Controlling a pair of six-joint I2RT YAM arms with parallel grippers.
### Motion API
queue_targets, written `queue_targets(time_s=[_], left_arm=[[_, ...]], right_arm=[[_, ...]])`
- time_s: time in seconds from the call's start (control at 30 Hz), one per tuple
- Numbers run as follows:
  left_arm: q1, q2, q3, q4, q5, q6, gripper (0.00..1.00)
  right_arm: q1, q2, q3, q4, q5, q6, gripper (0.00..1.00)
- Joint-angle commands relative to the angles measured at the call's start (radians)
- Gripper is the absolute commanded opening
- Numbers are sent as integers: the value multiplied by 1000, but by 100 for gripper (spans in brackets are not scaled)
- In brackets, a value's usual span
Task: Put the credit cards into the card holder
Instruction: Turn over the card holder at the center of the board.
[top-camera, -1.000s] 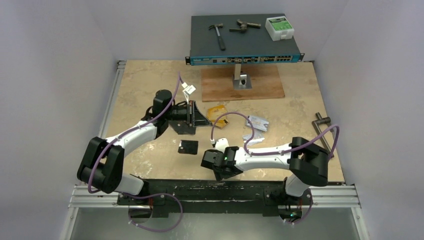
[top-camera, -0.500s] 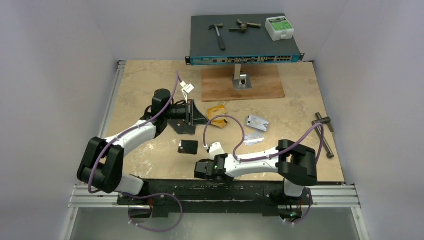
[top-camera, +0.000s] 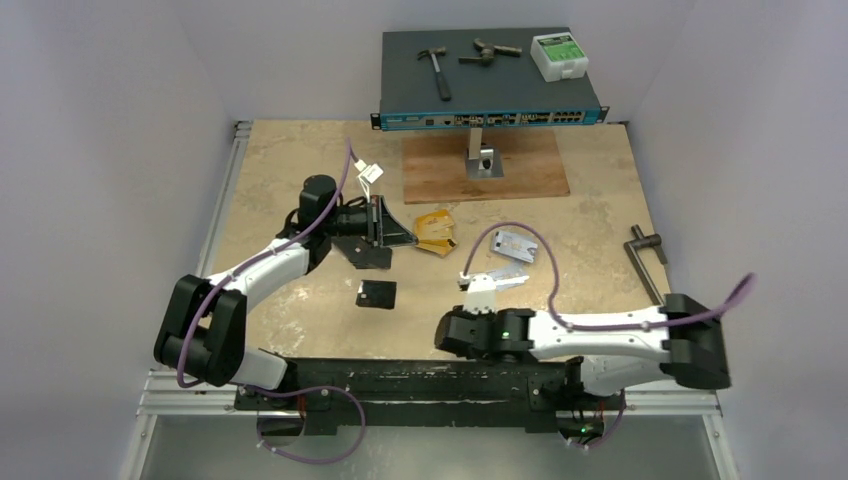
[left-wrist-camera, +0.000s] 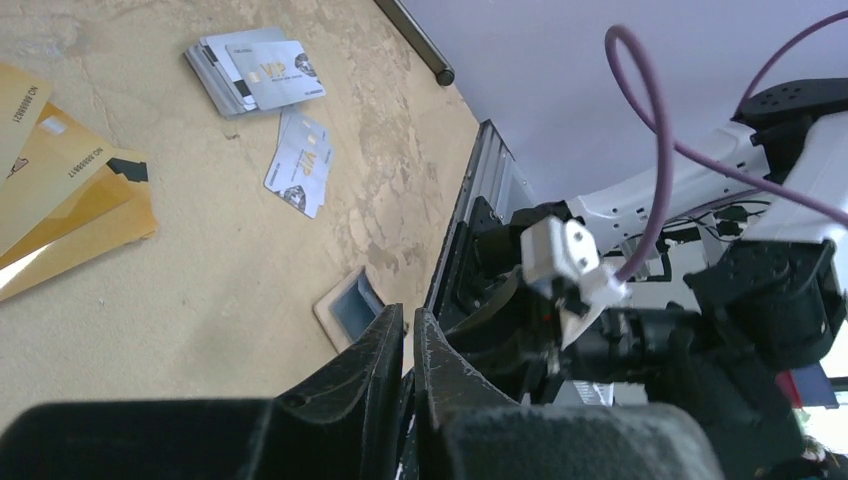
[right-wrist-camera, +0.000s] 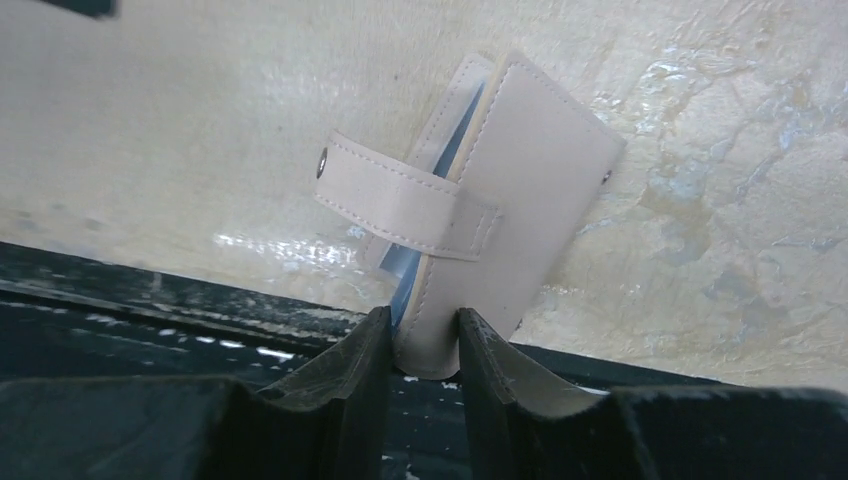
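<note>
- Top view: since the earlier frames the right arm has swung its elbow far out to the right. The right gripper has carried the card holder a little rightward along the near part of the counter. The left arm has hardly stirred.
- Same view: the credit cards lie mid-counter. The orange-gold ones are just beside the left gripper, the silvery ones further right, not far from the card holder.
- Left wrist view: the left gripper is closed, its fingers almost meeting (whether anything thin is pinched, I cannot tell). Gold and silver cards lie beyond it.
- Right wrist view: the right gripper is clamped on the card holder's lower edge. The snap tab is unfastened, and a blue pocket shows between the leaves.
- Judgement: the holder looks secured, but no card is in it yet. Spreading it open likely comes next.
</note>
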Motion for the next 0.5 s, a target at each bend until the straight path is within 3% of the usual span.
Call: queue_targets(time_s=[0.0, 0.2, 0.3, 0.33, 0.4, 0.47], left_arm=[[9, -27, 43, 13, 9, 23, 8], [9, -22, 39, -3, -6, 50, 8], [7, -12, 41, -30, -18, 81, 8], [4, -8, 41, -34, -20, 87, 8], [-4, -8, 41, -46, -28, 101, 8], [-13, -8, 44, -47, -29, 101, 8]], right_arm=[[-26, -241, -122, 133, 26, 113, 0], [-35, -578, -327, 320, 42, 129, 0], [-54, -673, -388, 257, 30, 212, 0], [-54, -678, -393, 237, 22, 221, 5], [-55, -660, -383, 201, 5, 223, 26], [-55, -604, -343, 184, 4, 190, 39]])
